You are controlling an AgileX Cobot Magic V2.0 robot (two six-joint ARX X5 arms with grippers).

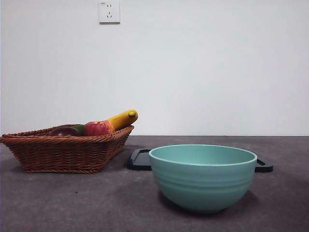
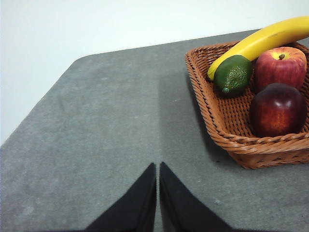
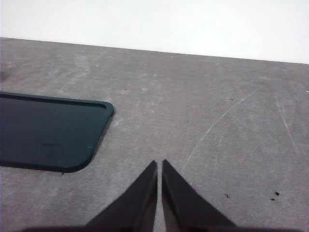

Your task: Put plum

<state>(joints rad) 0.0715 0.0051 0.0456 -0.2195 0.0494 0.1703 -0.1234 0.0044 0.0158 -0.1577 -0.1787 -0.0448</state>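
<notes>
The plum (image 2: pixel 277 109), round with no long axis, sits in the basket (image 2: pixel 227 130); both tools together.

A plain white wall (image 1: pixel 203 63) fills the far side of the scene, evenly lit, without marked shadows. High on it, toward the left, sits a white power socket (image 1: pixel 109 12). Below the wall runs the desk (image 1: pixel 72 203), covered in a dark grey, felt-like surface with faint pale scuffs and scratches. One corner of the desk is rounded, and the white wall shows beyond its edge.
</notes>
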